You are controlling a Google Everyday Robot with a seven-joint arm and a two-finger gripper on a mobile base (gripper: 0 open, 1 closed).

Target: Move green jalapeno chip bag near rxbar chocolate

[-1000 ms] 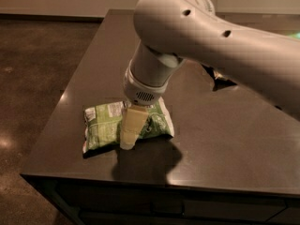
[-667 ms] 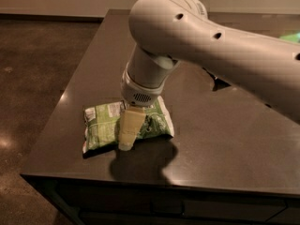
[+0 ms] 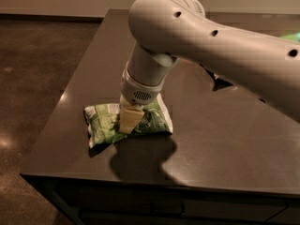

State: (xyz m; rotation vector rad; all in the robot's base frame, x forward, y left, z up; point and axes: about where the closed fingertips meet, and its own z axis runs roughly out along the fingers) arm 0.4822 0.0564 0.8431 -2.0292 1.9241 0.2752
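The green jalapeno chip bag (image 3: 105,125) lies flat near the table's front left corner, with its white label panel facing up. My gripper (image 3: 130,120) points steeply down from the big white arm (image 3: 206,41) and is pressed into the middle of the bag. A small dark flat thing (image 3: 219,82), probably the rxbar chocolate, peeks out behind the arm at the right middle of the table. It is mostly hidden.
The dark table (image 3: 225,139) has its left edge and front edge close to the bag. A green glow (image 3: 291,36) shows at the far right behind the arm. Brown floor (image 3: 37,78) lies to the left.
The arm's upper body has shifted slightly left. The gripper stays on the bag, and the bag's left end has shifted slightly inward.
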